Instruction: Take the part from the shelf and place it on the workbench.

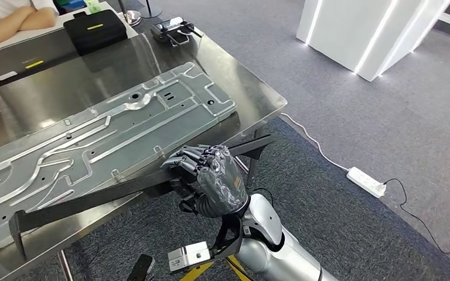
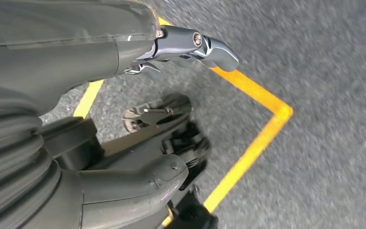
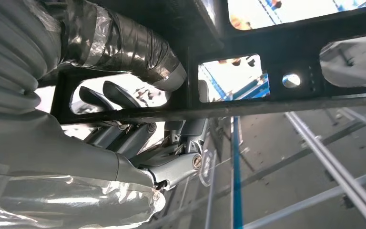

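Fingers [image 1: 188, 159] of the right hand [image 1: 214, 178] clasp the long black part [image 1: 94, 199] lying along the steel worktop's [image 1: 252, 93] near edge; left hand [image 2: 190, 45] hangs empty, fingers loosely apart, above the floor.

I can see the right hand [image 1: 211, 178] fingertips, curled over the black part [image 1: 123, 196], and the stamped plate [image 1: 94, 146] is cropped at 9 o'clock.
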You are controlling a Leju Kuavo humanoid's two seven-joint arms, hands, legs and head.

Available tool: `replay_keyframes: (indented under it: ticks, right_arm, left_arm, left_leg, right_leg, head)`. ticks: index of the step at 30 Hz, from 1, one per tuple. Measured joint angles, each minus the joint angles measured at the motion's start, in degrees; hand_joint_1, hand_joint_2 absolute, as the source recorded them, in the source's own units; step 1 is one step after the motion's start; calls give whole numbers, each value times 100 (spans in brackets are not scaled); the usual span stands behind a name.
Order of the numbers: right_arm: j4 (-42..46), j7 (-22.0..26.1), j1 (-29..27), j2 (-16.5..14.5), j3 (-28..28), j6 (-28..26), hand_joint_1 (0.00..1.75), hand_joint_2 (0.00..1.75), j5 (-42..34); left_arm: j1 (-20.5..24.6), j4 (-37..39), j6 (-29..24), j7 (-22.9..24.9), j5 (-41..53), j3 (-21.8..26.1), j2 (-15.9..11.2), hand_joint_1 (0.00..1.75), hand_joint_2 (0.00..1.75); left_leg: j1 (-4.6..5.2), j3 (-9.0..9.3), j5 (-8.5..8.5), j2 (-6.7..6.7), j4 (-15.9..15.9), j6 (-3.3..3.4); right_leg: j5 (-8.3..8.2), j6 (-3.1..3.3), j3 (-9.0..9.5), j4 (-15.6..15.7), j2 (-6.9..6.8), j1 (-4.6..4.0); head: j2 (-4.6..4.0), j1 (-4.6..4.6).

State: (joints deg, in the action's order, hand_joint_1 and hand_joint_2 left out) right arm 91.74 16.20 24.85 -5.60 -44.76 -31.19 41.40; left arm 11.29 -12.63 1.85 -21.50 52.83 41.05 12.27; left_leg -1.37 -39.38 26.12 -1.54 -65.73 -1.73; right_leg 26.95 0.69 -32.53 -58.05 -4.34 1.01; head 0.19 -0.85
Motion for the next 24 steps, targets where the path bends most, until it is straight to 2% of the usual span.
replay_keyframes:
  ticks: [2,3,5,6,8,9,10,11,12,13,14,15,16,17,18,19,21,22,24]
  right_arm:
    - [4,-3,2,8,34,-1,175,175,5]
    - [7,-5,3,11,50,-2,175,175,6]
    - [14,-9,7,17,68,-2,175,175,8]
    - [20,-10,8,19,72,-2,175,175,8]
    - [34,-10,10,25,84,-2,175,175,10]
    - [39,-11,5,34,94,-2,175,175,11]
    - [43,-12,-2,47,105,-2,175,175,15]
    - [45,-15,-11,62,117,-3,175,175,27]
    - [45,-28,-19,78,130,-5,175,175,60]
    - [45,-48,-23,91,148,-9,175,175,111]
    - [46,-77,-24,105,175,-14,175,175,170]
    - [48,-110,-20,120,213,-17,175,175,230]
    - [49,-136,-14,138,261,-17,175,175,276]
    - [50,-155,-7,157,316,-15,175,175,310]
    - [50,-170,-1,175,371,-10,175,175,342]
    - [51,-181,6,191,420,-3,175,175,373]
    - [51,-201,28,206,497,20,175,175,415]
    - [51,-210,39,208,522,33,175,175,426]
    - [50,-225,54,210,561,51,175,175,435]
  left_arm:
    - [13,0,-42,2,11,0,3,0,175]
    - [15,0,-50,2,13,0,5,0,175]
    - [6,-1,-57,4,14,0,5,0,175]
    - [0,-1,-59,5,15,0,5,0,175]
    - [10,-1,-61,5,15,0,7,0,175]
    - [20,0,-55,3,13,0,8,0,175]
    - [29,0,-39,-2,7,0,8,0,175]
    - [32,0,-14,-11,-6,0,8,0,175]
    - [27,0,9,-20,-20,1,8,0,175]
    - [20,0,22,-31,-33,1,8,0,175]
    - [15,0,24,-39,-41,2,8,0,175]
    - [13,0,19,-44,-43,2,10,0,175]
    - [12,0,14,-49,-39,2,19,0,175]
    - [14,0,14,-51,-33,2,27,0,175]
    - [15,0,15,-52,-25,2,34,0,175]
    - [14,0,15,-52,-15,2,40,0,175]
    - [-3,0,26,-54,0,2,34,0,175]
    - [-14,0,41,-56,2,2,34,0,175]
    - [-10,0,84,-62,-1,1,36,0,175]
  left_leg:
    - [37,320,-207,-196,608,53]
    - [58,366,-212,-229,709,96]
    - [73,362,-209,-107,715,190]
    - [65,367,-215,-43,732,227]
    - [38,385,-236,82,765,309]
    - [38,388,-240,150,771,337]
    - [44,388,-240,219,769,359]
    - [53,388,-238,298,766,369]
    - [64,389,-237,385,761,374]
    - [73,391,-236,472,754,375]
    - [79,394,-235,566,747,374]
    - [80,395,-235,656,741,373]
    - [83,389,-234,737,732,367]
    - [78,374,-237,815,725,349]
    - [65,352,-242,883,722,320]
    - [48,331,-251,951,728,278]
    - [34,308,-268,1052,754,195]
    - [50,289,-235,974,712,165]
    - [70,95,20,590,279,122]
  right_leg:
    - [61,-66,29,-40,-117,-25]
    - [81,-95,41,-47,-165,-45]
    - [101,-150,73,-33,-250,-56]
    - [130,-182,85,-49,-211,-45]
    - [333,-227,-30,-337,62,-5]
    - [505,-236,-191,-666,233,6]
    - [679,-236,-398,-1053,338,10]
    - [797,-235,-600,-1405,381,6]
    - [816,-229,-744,-1620,399,4]
    - [714,-213,-784,-1612,412,0]
    - [514,-186,-720,-1396,446,-6]
    - [266,-150,-574,-1024,546,-12]
    - [79,-106,-421,-645,727,-9]
    - [-46,-80,-300,-343,875,-9]
    - [-94,-63,-234,-169,982,-13]
    - [-84,-55,-217,-116,1010,-20]
    - [-111,-44,-174,-44,854,-15]
    - [-126,-26,-135,9,775,6]
    - [-146,7,-58,97,577,30]
  head:
    - [1,2]
    - [0,5]
    - [0,10]
    - [-1,10]
    - [0,12]
    - [-1,12]
    - [-1,11]
    - [-1,11]
    - [-1,10]
    - [-1,10]
    - [0,10]
    - [-1,10]
    - [0,8]
    - [1,10]
    - [0,10]
    - [1,14]
    - [0,18]
    - [1,7]
    - [0,-20]
